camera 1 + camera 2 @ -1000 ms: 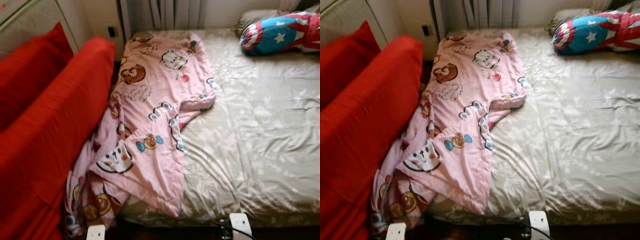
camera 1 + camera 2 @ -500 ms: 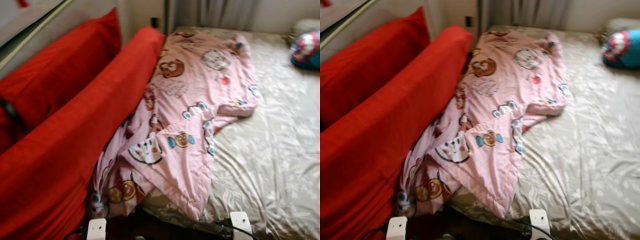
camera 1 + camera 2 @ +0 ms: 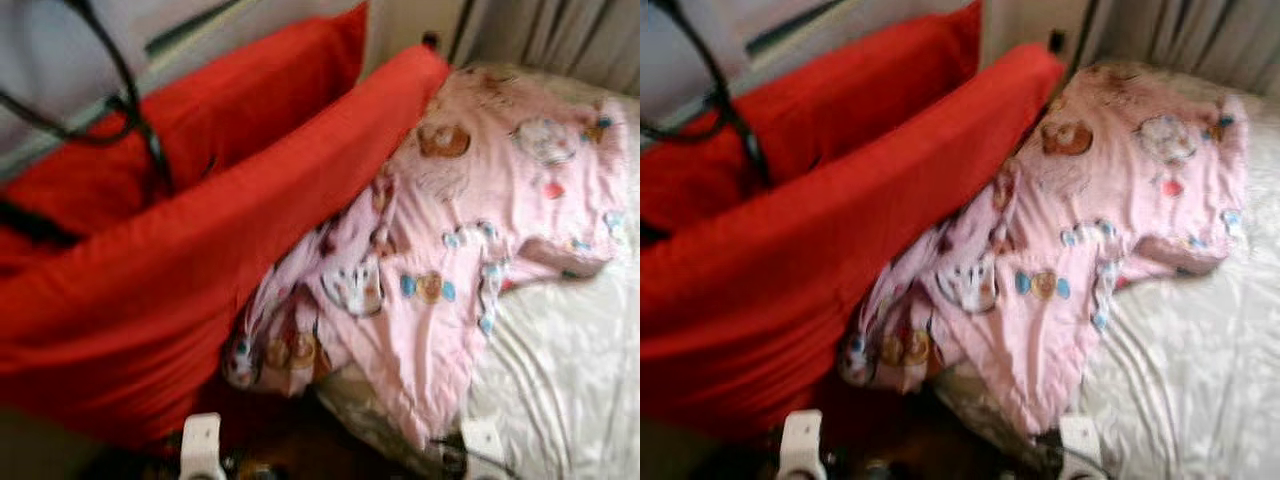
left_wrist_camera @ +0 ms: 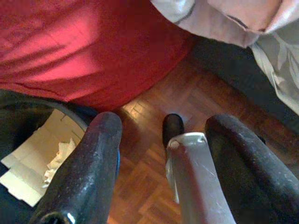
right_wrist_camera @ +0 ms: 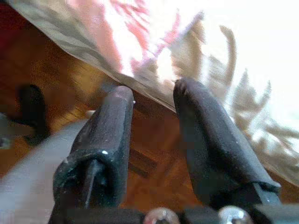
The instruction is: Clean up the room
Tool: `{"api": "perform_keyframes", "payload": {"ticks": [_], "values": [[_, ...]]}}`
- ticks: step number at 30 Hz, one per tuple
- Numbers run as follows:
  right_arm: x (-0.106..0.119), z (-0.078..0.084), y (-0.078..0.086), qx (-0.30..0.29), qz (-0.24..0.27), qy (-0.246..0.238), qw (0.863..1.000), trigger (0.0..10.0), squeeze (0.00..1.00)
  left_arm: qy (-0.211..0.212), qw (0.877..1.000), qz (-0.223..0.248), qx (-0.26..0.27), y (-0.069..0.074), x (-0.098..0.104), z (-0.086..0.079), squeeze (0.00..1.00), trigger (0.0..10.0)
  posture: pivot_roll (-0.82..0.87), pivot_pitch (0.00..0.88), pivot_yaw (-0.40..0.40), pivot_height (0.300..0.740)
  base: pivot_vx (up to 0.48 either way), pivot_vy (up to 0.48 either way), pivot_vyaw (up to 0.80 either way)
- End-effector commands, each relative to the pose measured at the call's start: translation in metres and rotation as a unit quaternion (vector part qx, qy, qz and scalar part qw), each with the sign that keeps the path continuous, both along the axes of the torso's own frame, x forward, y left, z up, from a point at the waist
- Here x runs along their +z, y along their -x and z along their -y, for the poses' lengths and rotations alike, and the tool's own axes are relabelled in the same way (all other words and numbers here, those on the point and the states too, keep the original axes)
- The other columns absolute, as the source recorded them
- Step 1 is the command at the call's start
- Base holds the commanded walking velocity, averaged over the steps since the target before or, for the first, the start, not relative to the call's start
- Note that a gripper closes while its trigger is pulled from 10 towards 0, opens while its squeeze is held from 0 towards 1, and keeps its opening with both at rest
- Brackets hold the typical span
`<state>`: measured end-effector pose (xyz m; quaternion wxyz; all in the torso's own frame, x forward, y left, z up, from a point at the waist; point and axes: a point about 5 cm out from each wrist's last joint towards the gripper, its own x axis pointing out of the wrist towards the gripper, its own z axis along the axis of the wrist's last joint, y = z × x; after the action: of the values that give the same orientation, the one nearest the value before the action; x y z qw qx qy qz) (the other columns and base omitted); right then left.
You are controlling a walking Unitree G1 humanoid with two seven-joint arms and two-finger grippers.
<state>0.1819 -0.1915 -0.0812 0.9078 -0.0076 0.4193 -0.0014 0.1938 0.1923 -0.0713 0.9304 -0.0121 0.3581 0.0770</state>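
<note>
A pink blanket (image 3: 470, 250) printed with cartoon animals lies crumpled over the left side of the bed, and its lower corner hangs off toward the floor. The pale patterned sheet (image 3: 570, 370) is bare to the right of it. My left gripper (image 4: 168, 126) hangs low, open, over wooden floor (image 4: 149, 186) beside red fabric (image 4: 84, 42). In the right wrist view my right gripper (image 5: 154, 91) hangs open just off the sheet's hanging edge (image 5: 224, 70). Both hold nothing.
A long red cushion (image 3: 200, 270) presses against the bed's left side, with a second red cushion (image 3: 230, 110) behind it. A black cable (image 3: 120, 90) loops at the upper left. Grey curtains (image 3: 560, 35) hang at the back. A black bin (image 4: 28, 163) holding cardboard and crumpled paper sits on the floor.
The whole picture has swung left and blurred, so the camera turned. The star-patterned pillow is now out of frame, and the cable and wall have come in at left.
</note>
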Motion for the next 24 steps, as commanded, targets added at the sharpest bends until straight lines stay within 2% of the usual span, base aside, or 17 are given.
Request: {"api": "perform_keyframes", "payload": {"ticks": [1, 8, 18, 24], "values": [[-0.004, 0.004, 0.011, -0.008, -0.01, -0.005, 1.0, 10.0, 0.0, 0.011, 1.0, -0.001, 0.011, 0.004, -0.002, 0.001, 0.0, 10.0, -0.09, 0.194, -0.015, 0.74, 0.0, 0.0, 0.0], [-0.001, 0.005, 0.008, 0.008, 0.009, 0.003, 1.0, 10.0, 0.0, 0.019, 0.999, 0.017, 0.02, 0.0, 0.001, 0.003, 0.0, 10.0, -0.09, 0.197, -0.022, 0.74, 0.0, 0.0, 0.0], [-0.001, 0.005, 0.008, 0.002, 0.011, 0.001, 1.0, 10.0, 0.0, 0.021, 0.999, 0.032, 0.022, -0.002, 0.003, 0.004, 0.0, 10.0, -0.1, 0.198, -0.023, 0.74, 0.0, 0.0, 0.71], [0.001, 0.005, 0.006, -0.015, 0.035, -0.011, 0.999, 10.0, 0.0, 0.02, 0.997, 0.071, 0.017, -0.015, 0.013, 0.003, 0.0, 10.0, -0.1, 0.201, -0.023, 0.74, 0.0, 0.0, 0.0]]}}
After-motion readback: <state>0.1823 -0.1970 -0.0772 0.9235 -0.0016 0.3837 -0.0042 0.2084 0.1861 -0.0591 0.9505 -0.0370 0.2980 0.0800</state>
